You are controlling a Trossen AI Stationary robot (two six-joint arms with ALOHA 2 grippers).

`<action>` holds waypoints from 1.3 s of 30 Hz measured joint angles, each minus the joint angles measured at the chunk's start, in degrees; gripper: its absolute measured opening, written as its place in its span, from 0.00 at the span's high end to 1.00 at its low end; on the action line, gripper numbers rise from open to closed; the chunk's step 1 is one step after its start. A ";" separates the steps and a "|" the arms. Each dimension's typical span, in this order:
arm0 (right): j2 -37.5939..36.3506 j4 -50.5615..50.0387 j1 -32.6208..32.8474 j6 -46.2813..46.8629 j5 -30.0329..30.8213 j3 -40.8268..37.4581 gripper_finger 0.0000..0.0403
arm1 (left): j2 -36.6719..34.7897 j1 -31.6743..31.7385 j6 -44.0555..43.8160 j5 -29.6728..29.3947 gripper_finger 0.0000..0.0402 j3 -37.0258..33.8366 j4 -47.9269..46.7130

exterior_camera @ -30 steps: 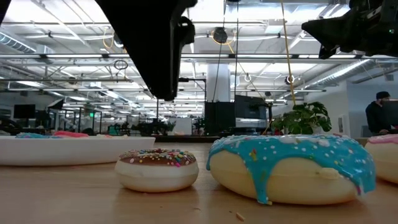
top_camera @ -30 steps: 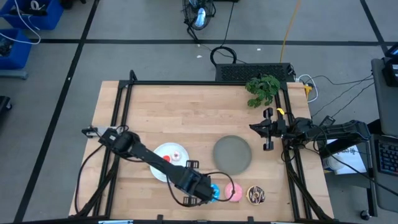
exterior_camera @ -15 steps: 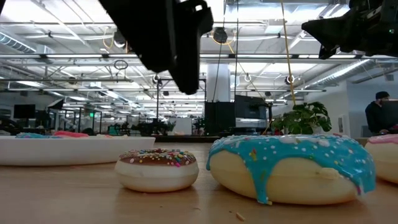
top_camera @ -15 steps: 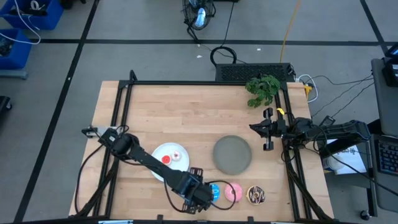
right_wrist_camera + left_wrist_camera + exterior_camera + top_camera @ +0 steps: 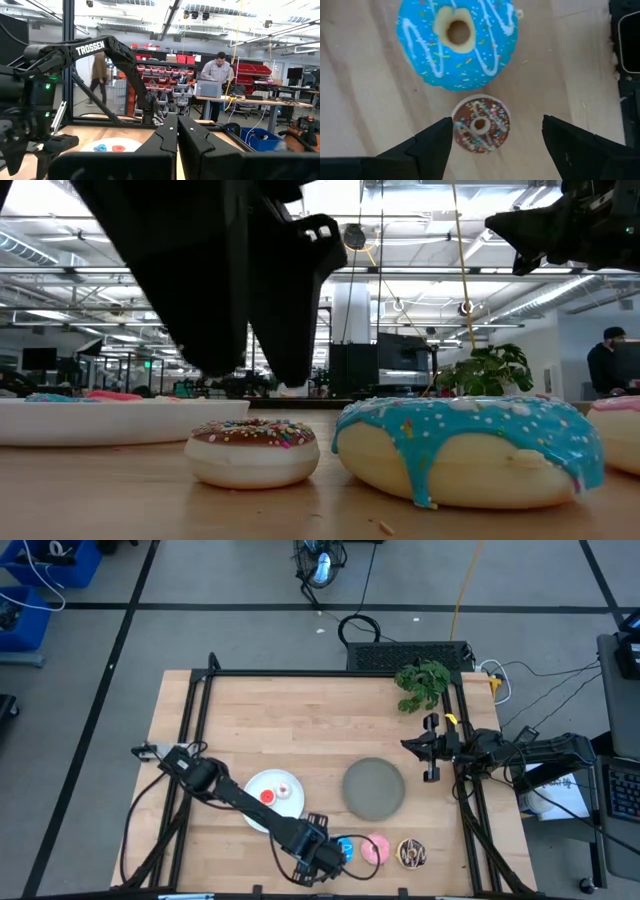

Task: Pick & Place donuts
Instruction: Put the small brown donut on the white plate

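since a second ago the left gripper [image 5: 492, 142] has travelled toward the table's near edge and dropped lower, so that in the low view its two dark fingers [image 5: 290, 300] now hang just above the tiny brown donut [image 5: 481, 124], spread wide with nothing between them. from the wrist view that sprinkled brown ring sits on bare wood between the two finger tips, untouched, just beside the larger blue donut [image 5: 457, 42], which has white drizzle and coloured sprinkles.

going left to right in the high view: the white plate [image 5: 258, 813] lies left of centre with the red donut [image 5: 268, 796] and the white-pink donut [image 5: 284, 790] on it, close beside each other. along the near edge come the blue donut, partly hidden by the left gripper, then the pink donut [image 5: 375, 848], then the dark brown drizzled donut [image 5: 411, 854], near one another in a row. the grey plate [image 5: 374, 788] sits bare behind them. the right gripper [image 5: 431, 749] waits at the table's right side, its fingers pressed together on nothing, near a green plant [image 5: 423, 683].
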 joint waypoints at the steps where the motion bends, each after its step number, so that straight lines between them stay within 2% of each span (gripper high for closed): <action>1: 0.01 -0.04 0.02 0.00 -0.02 0.02 1.00 | 0.13 0.02 0.01 0.09 0.25 0.00 0.02; 10: 0.52 0.01 0.00 0.00 0.13 0.02 1.00 | 2.39 0.59 1.07 -0.45 0.22 -0.06 -0.34; 16: 0.62 0.05 0.00 0.00 0.20 0.02 1.00 | 2.83 0.72 2.12 1.17 0.26 -0.72 0.05; 23: 0.66 0.12 0.00 0.00 0.20 0.01 1.00 | 3.35 0.65 3.44 0.87 0.35 -1.52 1.14; 31: 0.66 0.06 0.00 0.00 0.22 0.02 1.00 | 3.28 0.80 2.06 0.84 0.52 -1.66 1.02; 35: 0.66 0.07 0.01 0.00 0.22 0.01 1.00 | 3.37 1.09 -1.36 1.12 0.59 0.19 -3.80; 39: 0.66 0.07 0.00 0.00 0.22 0.00 1.00 | 3.37 1.09 -1.51 0.91 0.62 3.95 -10.93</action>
